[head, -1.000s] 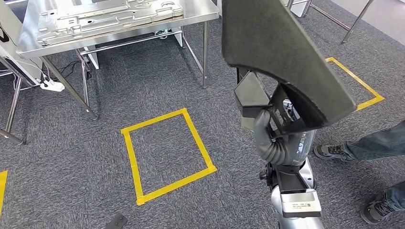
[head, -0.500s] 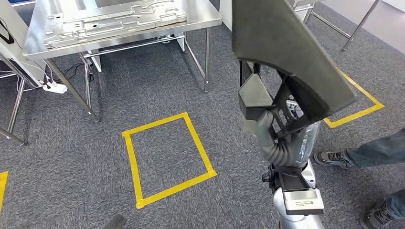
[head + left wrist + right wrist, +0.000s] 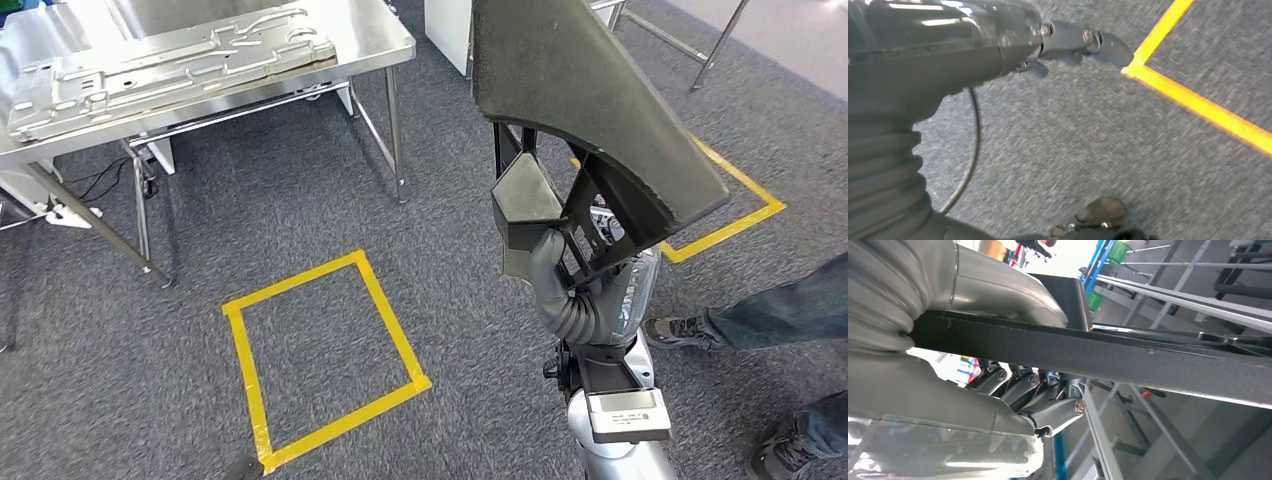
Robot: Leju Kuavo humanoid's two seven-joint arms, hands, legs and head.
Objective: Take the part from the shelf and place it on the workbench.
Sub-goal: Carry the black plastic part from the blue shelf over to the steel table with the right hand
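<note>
Fingers point(image 3: 1048, 407) and thumb of right hand point(image 3: 585, 285) clamped on opposite faces of dark part point(image 3: 580, 95), held raised at 1 o'clock above grey carpet. Left hand point(image 3: 1068, 42) hanging over carpet beside yellow tape point(image 3: 1198, 102), fingers open, nothing held. Steel workbench point(image 3: 375, 35) at 11 o'clock, bearing a stamped metal panel point(image 3: 170, 65). Taped square point(image 3: 325, 360) at 7 o'clock; person's shoes point(image 3: 675, 330) at 4 o'clock.

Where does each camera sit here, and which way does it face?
Head view: high on the body, looking down at carpet, workbench and yellow tape square; right hand holds the dark part.
Left wrist view: behind the hanging left hand, facing the carpet and yellow tape.
Right wrist view: behind the right hand, facing shelving.
Shared: part and right hand; tape.
</note>
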